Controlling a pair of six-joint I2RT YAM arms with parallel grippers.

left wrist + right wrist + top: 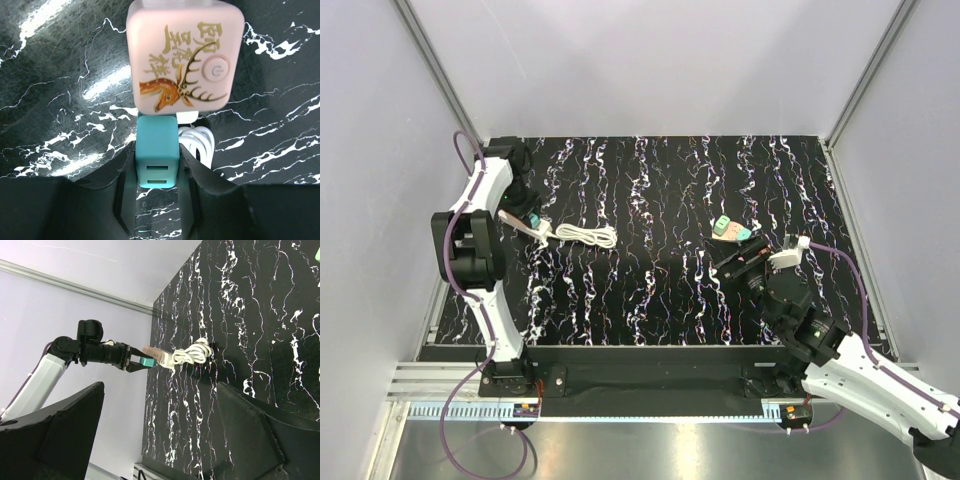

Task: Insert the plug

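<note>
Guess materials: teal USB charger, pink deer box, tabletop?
The teal USB charger: likely moulded plastic, matt, uniform colour, rounded edges. The pink deer box: plastic too, smooth satin shell with printed artwork and a flush button. The tabletop: glossy black marble-look sheet, bright glare streaks; probably printed film, not certain.

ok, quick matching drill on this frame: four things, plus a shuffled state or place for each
Things:
1. teal charger
2. pink socket block
3. white cable
4. right gripper

States or places:
A. coiled on the black mat
B. open, holding nothing
C. deer print and a power button on its face
D. clamped in the left gripper

Pairs: 1-D, 2-C, 3-A, 4-B
</note>
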